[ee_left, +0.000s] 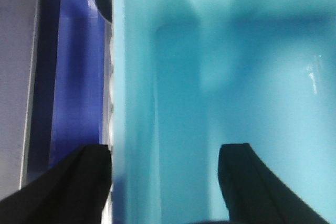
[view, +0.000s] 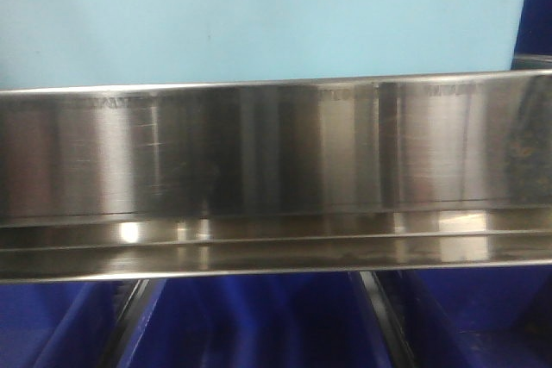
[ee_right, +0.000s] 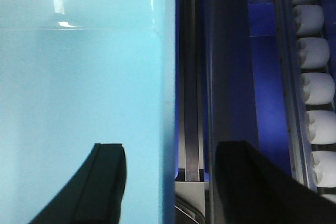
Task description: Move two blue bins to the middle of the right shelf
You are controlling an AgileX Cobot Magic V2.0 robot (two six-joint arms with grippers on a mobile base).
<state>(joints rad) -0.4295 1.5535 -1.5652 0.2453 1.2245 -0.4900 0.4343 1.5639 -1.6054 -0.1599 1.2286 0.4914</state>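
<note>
A light blue bin (view: 259,15) fills the top of the front view, above the steel shelf edge. In the left wrist view my left gripper (ee_left: 165,153) is open and straddles the left wall of this bin (ee_left: 252,77): one black finger (ee_left: 89,177) is outside it, the other (ee_left: 241,177) inside. In the right wrist view my right gripper (ee_right: 170,153) is open astride the right wall of the bin (ee_right: 79,77), with one finger (ee_right: 107,182) inside and one (ee_right: 247,182) outside. Neither pair of fingers presses the walls.
A brushed steel shelf beam (view: 276,152) spans the front view. Dark blue bins (view: 250,325) (view: 483,316) sit side by side beneath it. Another dark blue bin (ee_left: 79,77) lies left of the light one. A metal rail (ee_right: 190,77) and white rollers (ee_right: 317,87) run along the right.
</note>
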